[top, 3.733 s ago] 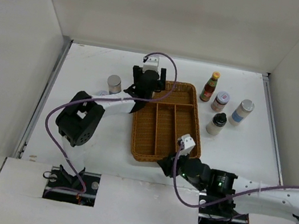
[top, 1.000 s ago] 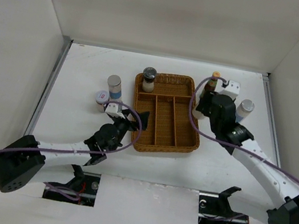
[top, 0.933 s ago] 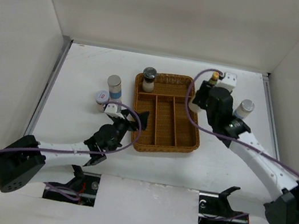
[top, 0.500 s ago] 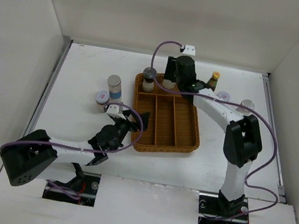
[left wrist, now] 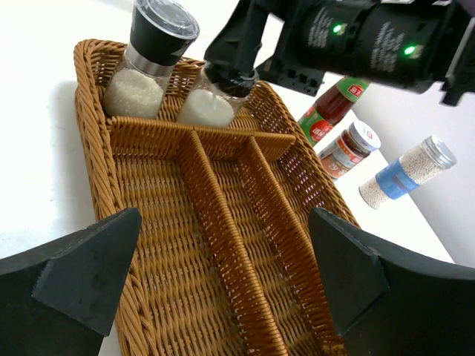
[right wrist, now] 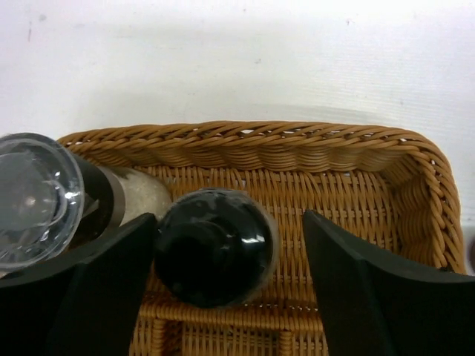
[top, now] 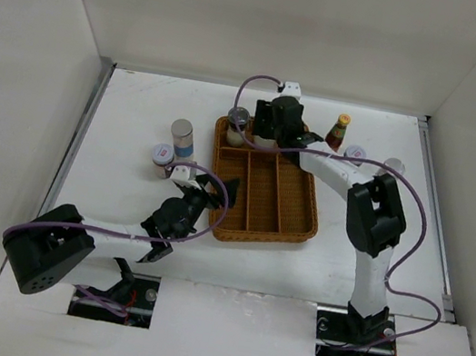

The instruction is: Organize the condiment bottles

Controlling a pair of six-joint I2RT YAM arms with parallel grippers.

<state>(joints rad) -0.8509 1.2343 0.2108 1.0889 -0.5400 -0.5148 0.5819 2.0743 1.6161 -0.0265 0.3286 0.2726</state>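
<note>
A black-capped bottle (right wrist: 214, 246) stands in the back compartment of the wicker tray (top: 265, 236), beside a clear-lidded grinder (top: 237, 125). My right gripper (right wrist: 230, 274) hangs open over it, a finger on each side and a gap on the right. My left gripper (left wrist: 223, 274) is open above the tray's long compartments, holding nothing. On the table right of the tray are a yellow-capped red sauce bottle (top: 337, 132), a red-labelled jar (top: 354, 152) and a blue-labelled jar (left wrist: 404, 174). A blue-labelled jar (top: 181, 138) and a red-labelled jar (top: 162, 156) stand left of it.
White walls close in the table on the left, back and right. The right arm (top: 370, 211) arches over the table right of the tray. The tray's three long compartments (left wrist: 223, 245) hold nothing.
My right gripper carried the black-capped bottle from the right into the tray's back compartment and has opened off it. The left arm has drawn back from the tray's back compartment.
</note>
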